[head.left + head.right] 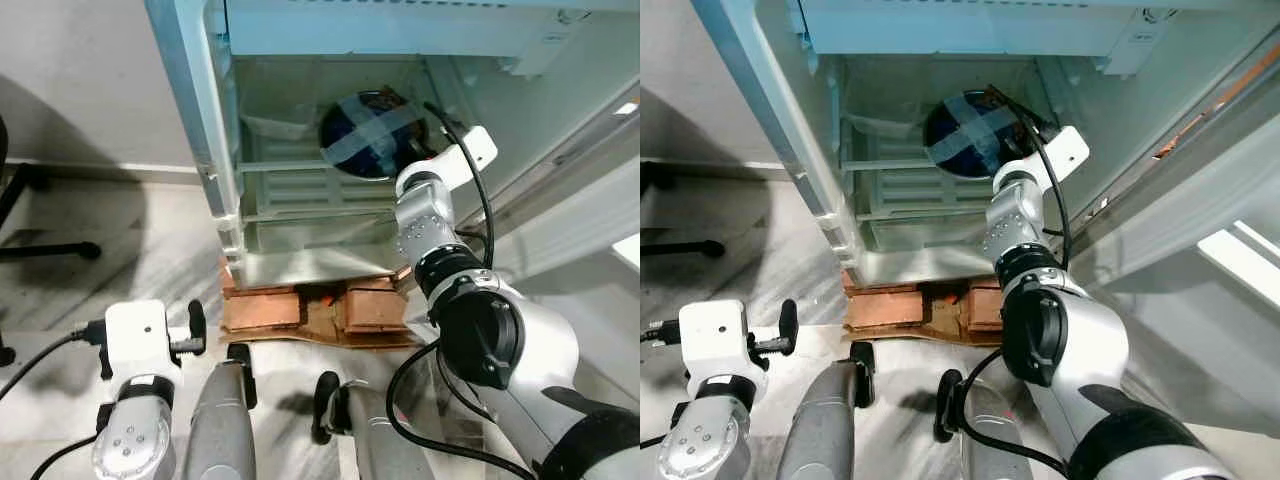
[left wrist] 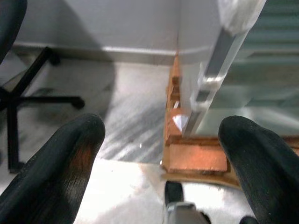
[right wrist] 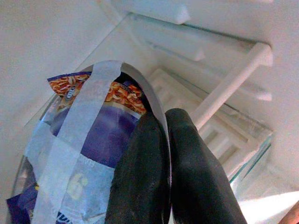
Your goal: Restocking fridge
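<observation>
Right wrist view looks along the right gripper, whose two black fingers are pressed together with the thin rim of a round bowl pinched between them; that bowl holds the purple noodle packet, a round dark-blue bundle printed with orange noodles and crossed with pale bands of tape. From the head views the packet sits deep inside the open fridge, on the glass shelf toward the back and to the robot's right, with a white ribbed drawer just below and in front of it. The right arm reaches up and forward into the compartment, its white wrist block next to the packet and a black cable trailing along it. The fridge stands on a stack of reddish bricks over a flattened piece of cardboard, on a pale streaked floor. The left gripper hangs low outside the fridge, near the robot's left leg, its fingers spread wide apart with nothing between them; its wrist camera faces the fridge's lower corner, the bricks and the grey wall. The black legs of a wheeled chair rest on the floor well to the left.
</observation>
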